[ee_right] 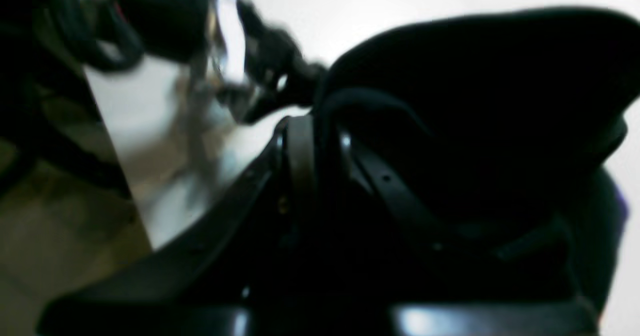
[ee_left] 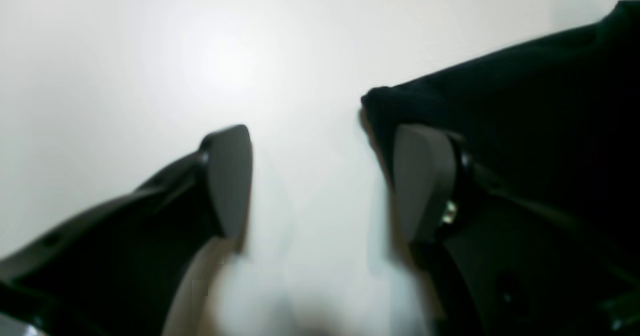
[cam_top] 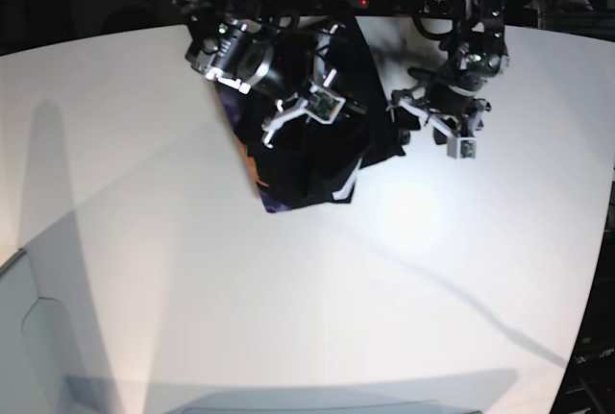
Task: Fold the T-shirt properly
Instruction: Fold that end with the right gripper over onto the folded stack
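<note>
The right end effector (ee_right: 320, 126) appears pinched shut on a fold of the T-shirt (cam_top: 312, 135), with black cloth rising from between its pads in the blurred wrist view and draping away to the right. The left end effector (ee_left: 320, 186) stands wide apart with only bare white worktop (ee_left: 150, 51) between its pads; its right-hand pad (ee_left: 422, 181) lies against or just over a black hem corner, gripping nothing. The step in hand looks like gathering the garment for a fold. To do it well, the left arm would likely need to slide one pad under that corner and close on a single clean edge, matching the right arm's height so the cloth hangs flat, not twisted. The lift should stay slow, since loose fabric sags and bunches easily. In the base view the T-shirt sits at the far middle of the worktop, a crumpled dark heap partly raised under the right arm. An orange streak and a bluish patch show near its lower left edge, and thin white lines lie along one fold.
</note>
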Available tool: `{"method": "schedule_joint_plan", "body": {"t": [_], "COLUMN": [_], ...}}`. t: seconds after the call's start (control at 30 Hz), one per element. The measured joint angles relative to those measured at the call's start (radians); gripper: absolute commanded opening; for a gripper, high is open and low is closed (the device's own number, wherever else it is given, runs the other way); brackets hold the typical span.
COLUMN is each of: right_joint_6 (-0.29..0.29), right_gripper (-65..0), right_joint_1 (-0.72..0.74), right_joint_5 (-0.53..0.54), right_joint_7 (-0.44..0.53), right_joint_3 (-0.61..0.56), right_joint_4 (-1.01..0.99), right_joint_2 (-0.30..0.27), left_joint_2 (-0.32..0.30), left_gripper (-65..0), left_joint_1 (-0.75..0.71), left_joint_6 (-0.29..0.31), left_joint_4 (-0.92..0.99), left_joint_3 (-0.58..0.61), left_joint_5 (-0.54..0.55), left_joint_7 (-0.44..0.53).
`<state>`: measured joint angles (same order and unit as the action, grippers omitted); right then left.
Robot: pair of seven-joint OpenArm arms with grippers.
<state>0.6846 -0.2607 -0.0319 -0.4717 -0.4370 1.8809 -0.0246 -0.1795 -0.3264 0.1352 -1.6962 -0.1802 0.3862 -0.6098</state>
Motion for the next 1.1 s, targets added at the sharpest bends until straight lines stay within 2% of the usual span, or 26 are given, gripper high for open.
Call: {"method": "schedule_joint_plan", "body": {"t": [0.27,0.33,0.5,0.6,0.77,0.97,1.1], "right_joint_6": [0.0,0.0,0.0,0.0,0.0,0.0,0.0], "right_gripper": [-64.2,-58.7,-37.0,-30.6,-29.9,-29.9,-29.8], "right_joint_1": [0.011,0.011,0.011,0.007,-0.006,-0.002,-0.004], "right_joint_5": [0.002,0.002,0.009,0.001,0.013,0.01,0.017], "right_joint_7": [0.003,0.005,0.008,0.003,0.027,0.012,0.015], "right_joint_3": [-0.045,-0.044,-0.046,-0.041,0.018,0.168,0.183], "right_joint_4": [-0.058,-0.058,-0.051,-0.004,0.121,0.118,0.101], "right_joint_2": [-0.003,-0.003,-0.022,-0.026,-0.02,-0.019,-0.024], "left_joint_2": [0.001,0.005,0.002,0.003,0.01,0.015,0.014], "left_gripper": [-21.9,-21.9,-21.9,-21.9,-21.9,-21.9,-21.9], "left_joint_1": [-0.011,-0.018,-0.056,-0.068,-0.1,-0.113,-0.114], "left_joint_6": [0.0,0.0,0.0,0.0,0.0,0.001,0.001], "left_joint_4": [-0.021,-0.032,-0.078,-0.107,-0.131,-0.14,-0.14], "left_joint_3": [-0.016,-0.055,-0.174,-0.241,-0.359,-0.457,-0.479], "left_joint_5": [0.0,0.0,0.001,0.004,0.008,0.008,0.008], "left_joint_7": [-0.001,0.0,-0.004,-0.002,-0.005,-0.008,-0.003]}}
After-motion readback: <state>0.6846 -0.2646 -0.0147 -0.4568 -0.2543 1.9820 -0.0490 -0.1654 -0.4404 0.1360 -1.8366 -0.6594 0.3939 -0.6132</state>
